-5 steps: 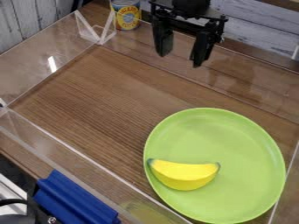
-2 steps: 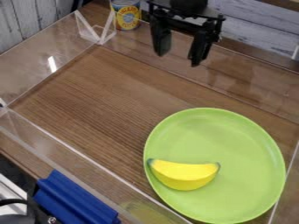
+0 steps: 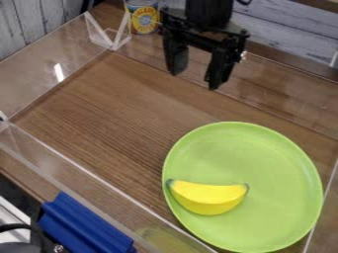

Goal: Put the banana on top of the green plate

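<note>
The banana (image 3: 209, 196), a stubby bright-yellow curved toy, lies on the lower left part of the green plate (image 3: 264, 163), which rests at the near right of the wooden tabletop. My gripper (image 3: 199, 65) hangs over the far middle of the table, well away from the plate and above the surface. Its two black fingers (image 3: 173, 54) point down and stand wide apart, open, with nothing between them.
Clear acrylic walls (image 3: 59, 59) fence the wooden surface on the left and at the back. A yellow-labelled item (image 3: 142, 18) sits beyond the far wall. A blue object (image 3: 79, 229) lies outside the near left corner.
The gripper has shifted slightly toward the camera and lower over the table, staying open. The banana and plate have not moved.
</note>
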`<move>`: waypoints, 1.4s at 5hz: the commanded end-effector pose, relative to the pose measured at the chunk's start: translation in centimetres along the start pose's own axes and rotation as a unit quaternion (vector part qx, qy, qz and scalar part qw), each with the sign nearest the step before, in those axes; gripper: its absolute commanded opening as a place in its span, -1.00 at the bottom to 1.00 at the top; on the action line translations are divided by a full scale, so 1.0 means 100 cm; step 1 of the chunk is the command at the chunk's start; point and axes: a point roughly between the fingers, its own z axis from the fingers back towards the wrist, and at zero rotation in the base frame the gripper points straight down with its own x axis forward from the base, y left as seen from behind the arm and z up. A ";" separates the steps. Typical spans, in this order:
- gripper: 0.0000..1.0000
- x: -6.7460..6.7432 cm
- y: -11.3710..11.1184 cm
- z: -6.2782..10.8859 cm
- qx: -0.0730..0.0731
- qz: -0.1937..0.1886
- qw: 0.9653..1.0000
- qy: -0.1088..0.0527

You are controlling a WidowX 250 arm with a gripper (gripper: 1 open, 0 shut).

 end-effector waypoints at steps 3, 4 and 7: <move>1.00 -0.057 -0.056 0.005 0.017 -0.158 0.987 -0.031; 1.00 -0.074 -0.074 -0.001 0.029 -0.241 0.970 -0.032; 1.00 -0.077 -0.091 -0.055 0.053 -0.383 0.922 -0.026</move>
